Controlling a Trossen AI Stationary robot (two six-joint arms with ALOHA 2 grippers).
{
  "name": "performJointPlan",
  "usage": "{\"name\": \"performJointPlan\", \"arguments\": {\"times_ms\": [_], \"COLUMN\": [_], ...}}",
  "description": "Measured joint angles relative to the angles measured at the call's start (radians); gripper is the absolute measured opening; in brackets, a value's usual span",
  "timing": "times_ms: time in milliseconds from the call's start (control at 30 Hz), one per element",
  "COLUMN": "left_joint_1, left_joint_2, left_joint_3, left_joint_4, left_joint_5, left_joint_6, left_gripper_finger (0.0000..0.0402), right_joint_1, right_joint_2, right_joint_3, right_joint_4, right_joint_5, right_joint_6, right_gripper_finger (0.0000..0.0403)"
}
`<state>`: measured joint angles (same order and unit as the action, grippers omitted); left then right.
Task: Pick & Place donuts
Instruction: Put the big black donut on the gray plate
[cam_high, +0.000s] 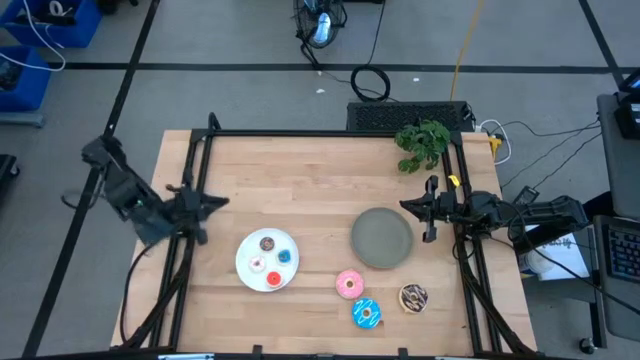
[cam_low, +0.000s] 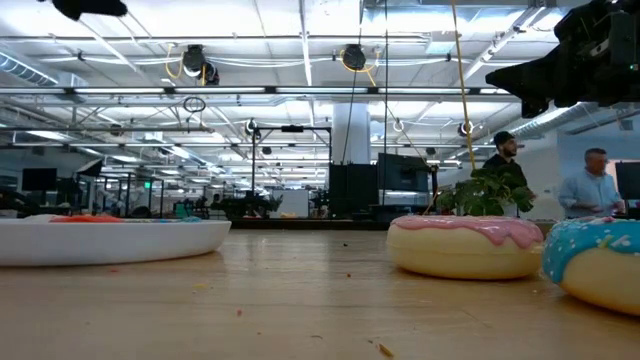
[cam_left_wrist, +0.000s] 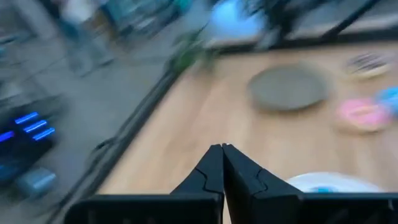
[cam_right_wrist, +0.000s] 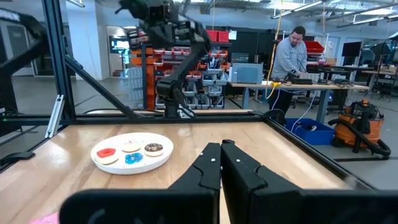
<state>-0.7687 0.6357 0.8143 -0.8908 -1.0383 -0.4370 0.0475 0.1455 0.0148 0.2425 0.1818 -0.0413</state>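
Four tiny donuts, brown (cam_high: 267, 244), blue (cam_high: 285, 256), white (cam_high: 257, 264) and red (cam_high: 274, 279), lie on the white plate (cam_high: 248, 250). The pink donut (cam_high: 349, 284), the sprinkled blue donut (cam_high: 366, 313) and the brown drizzled donut (cam_high: 413, 297) rest flat on the table near its near right corner. My left gripper (cam_high: 218, 203) is shut over the table's left edge, above and left of the white plate. My right gripper (cam_high: 405, 207) is shut beside the grey plate's (cam_high: 382, 238) far right rim. Both fingertip pairs show shut in the wrist views (cam_left_wrist: 222, 149) (cam_right_wrist: 221, 146).
The grey plate holds nothing. A small green plant (cam_high: 422, 143) stands at the far right corner. The black frame's struts run along both table sides (cam_high: 190, 230). Bare wood lies across the far half. People stand in the room behind (cam_low: 590, 190).
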Motion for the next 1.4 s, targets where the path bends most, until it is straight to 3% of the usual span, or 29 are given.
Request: {"name": "performJointPlan", "arguments": {"times_ms": [133,233,300,367,467,633,800,933,1300,1400], "left_joint_1": [0.020,0.091,0.153,0.224,0.324,0.450,0.555,0.609,0.630,0.630], "left_joint_2": [-0.183,-0.300,-0.365,-0.402,-0.469,-0.545,-0.544,-0.546,-0.542,-0.540], "left_joint_3": [-0.172,-0.288,-0.359,-0.418,-0.469,-0.557,-0.676,-0.702,-0.803,-0.795], "left_joint_4": [0.428,0.691,0.835,0.904,0.853,0.814,0.869,0.927,1.005,1.042], "left_joint_5": [0.094,0.265,0.372,0.405,0.465,0.768,0.896,0.991,0.999,0.935], "left_joint_6": [0.377,0.632,0.756,0.817,0.798,0.729,0.697,0.671,0.737,0.772], "left_gripper_finger": [0.0003,0.0003,0.0002,0.0002,0.0001,0.0001,0.0001,0.0001,0.0002,0.0012], "right_joint_1": [0.000,0.000,0.000,0.000,0.000,0.000,0.000,0.000,0.000,0.000], "right_joint_2": [0.000,0.000,0.000,0.002,0.003,0.007,0.012,0.012,0.012,0.013], "right_joint_3": [0.000,0.000,0.000,0.000,0.000,0.000,0.000,0.000,0.000,0.007], "right_joint_4": [0.006,0.013,0.015,0.015,0.021,0.019,0.022,0.025,0.042,0.059], "right_joint_5": [0.006,0.029,0.031,0.031,0.031,0.031,0.028,0.028,0.027,0.043], "right_joint_6": [-0.001,-0.004,0.000,0.001,-0.002,-0.011,-0.001,-0.051,-0.023,0.025], "right_gripper_finger": [0.0000,0.0000,0.0000,0.0000,0.0000,0.0000,0.0000,0.0000,0.0000,0.0000]}}
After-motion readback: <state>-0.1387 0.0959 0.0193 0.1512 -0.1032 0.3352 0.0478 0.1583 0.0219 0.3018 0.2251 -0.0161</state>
